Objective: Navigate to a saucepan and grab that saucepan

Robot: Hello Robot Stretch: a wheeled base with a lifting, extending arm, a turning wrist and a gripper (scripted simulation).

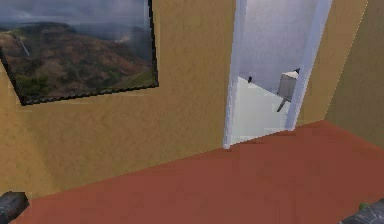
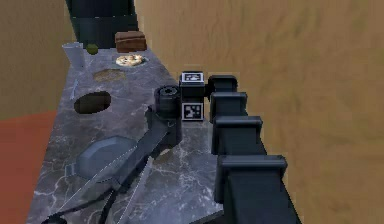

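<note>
Claw [image 2: 128, 158] out over a marbled counter [image 2: 65, 125], thin fingers slanting down toward a grey pan [image 2: 92, 160] lying on the stone near the arm side view's lower left. Cannot tell whether holding anything, nor whether touching the pan. Farther along the counter: a dark brown bowl [image 2: 92, 101], a small plate [image 2: 127, 61], a brown box [image 2: 131, 41]. Ahead, in the forward view: a landscape painting [image 1: 80, 50] on an ochre wall [image 1: 190, 90], a white doorway [image 1: 238, 80], red-brown floor [image 1: 230, 180].
</note>
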